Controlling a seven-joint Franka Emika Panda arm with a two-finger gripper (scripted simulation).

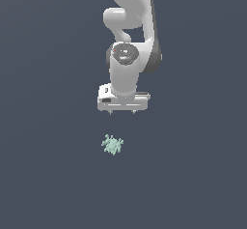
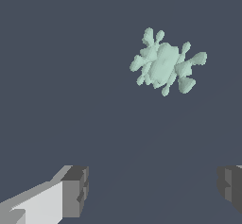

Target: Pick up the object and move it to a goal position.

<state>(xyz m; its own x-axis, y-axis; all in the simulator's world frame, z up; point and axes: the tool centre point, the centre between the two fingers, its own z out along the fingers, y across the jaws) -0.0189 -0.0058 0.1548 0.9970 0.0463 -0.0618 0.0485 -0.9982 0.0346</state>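
Plain dark slate table (image 1: 48, 175), fingers (image 2: 75, 190) spread wide, empty, mint spiky object (image 1: 113, 145) lay apart, outside the gap.

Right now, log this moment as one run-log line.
phase: approach | gripper: open, empty | object: on the surface, clear of the fingers, not grasped | pick: not yet done

Matt, lumpy mint object (image 2: 165, 64); smooth, glossy white plastic-looking arm (image 1: 126, 73).
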